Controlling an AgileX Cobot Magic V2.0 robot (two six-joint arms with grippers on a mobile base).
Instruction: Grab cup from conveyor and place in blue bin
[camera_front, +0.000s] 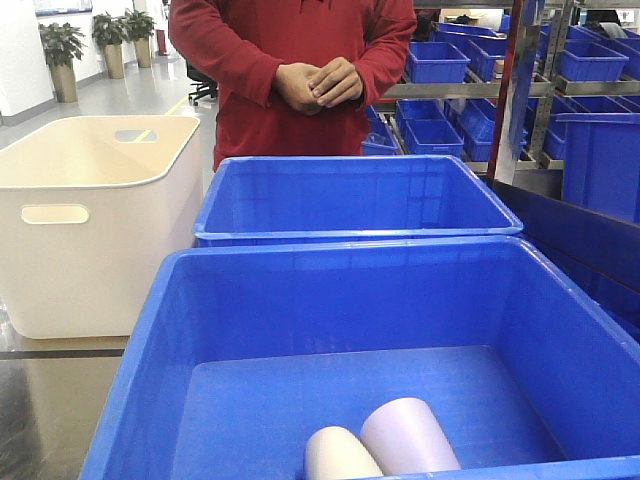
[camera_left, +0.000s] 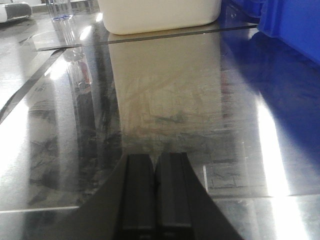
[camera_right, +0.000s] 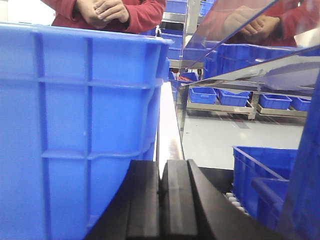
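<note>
Two pale cups (camera_front: 385, 445) are lying on their sides in the nearest blue bin (camera_front: 150, 340), touching each other. The left gripper (camera_left: 155, 192) is hovering closed and empty over the reflective tabletop (camera_left: 165, 110). The right gripper (camera_right: 163, 192) is sitting closed and empty beside a blue crate wall (camera_right: 75, 125). Farther back, a second blue crate (camera_front: 350, 200), a cream tub (camera_front: 90, 220), and a person in red (camera_front: 290, 70) are standing.

Steel shelving (camera_front: 540, 90) loaded with small blue bins (camera_front: 437, 60) fills the right. Potted plants (camera_front: 62, 45) line the pale far wall at left, and bright light glares off the polished floor (camera_front: 130, 95).
</note>
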